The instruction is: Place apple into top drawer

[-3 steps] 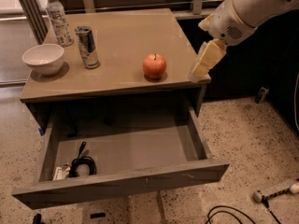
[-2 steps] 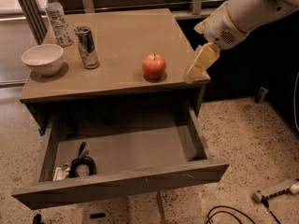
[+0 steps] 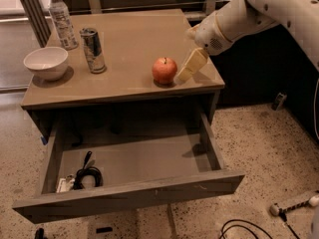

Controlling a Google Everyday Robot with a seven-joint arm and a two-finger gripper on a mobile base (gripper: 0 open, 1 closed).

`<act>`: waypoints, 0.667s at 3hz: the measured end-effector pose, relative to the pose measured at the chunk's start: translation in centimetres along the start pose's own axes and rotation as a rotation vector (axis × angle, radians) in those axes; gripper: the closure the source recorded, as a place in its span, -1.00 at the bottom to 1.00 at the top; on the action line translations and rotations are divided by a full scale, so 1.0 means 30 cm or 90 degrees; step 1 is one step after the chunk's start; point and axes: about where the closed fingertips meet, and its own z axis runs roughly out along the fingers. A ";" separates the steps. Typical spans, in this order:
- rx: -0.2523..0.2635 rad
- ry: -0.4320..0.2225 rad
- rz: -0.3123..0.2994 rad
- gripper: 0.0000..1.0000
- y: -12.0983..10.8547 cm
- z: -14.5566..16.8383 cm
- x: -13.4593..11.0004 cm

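Note:
The red-orange apple (image 3: 164, 70) sits on the tabletop near its front right. My gripper (image 3: 189, 66) comes in from the right on a white arm and hangs just to the right of the apple, its tip close to or touching the fruit. The top drawer (image 3: 129, 193) is pulled out below the tabletop, its grey inside showing.
A white bowl (image 3: 46, 62), a metal can (image 3: 93, 50) and a clear water bottle (image 3: 62, 18) stand on the table's left half. A coiled black cable (image 3: 85, 175) lies in the drawer's left front corner. Cables and a tool lie on the speckled floor at the right.
My gripper has moved left across the table's right edge and now is right beside the apple. The apple and drawer have not moved.

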 end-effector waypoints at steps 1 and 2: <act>-0.014 -0.005 -0.004 -1.00 -0.023 0.072 -0.004; -0.029 -0.002 -0.002 -1.00 -0.038 0.136 0.004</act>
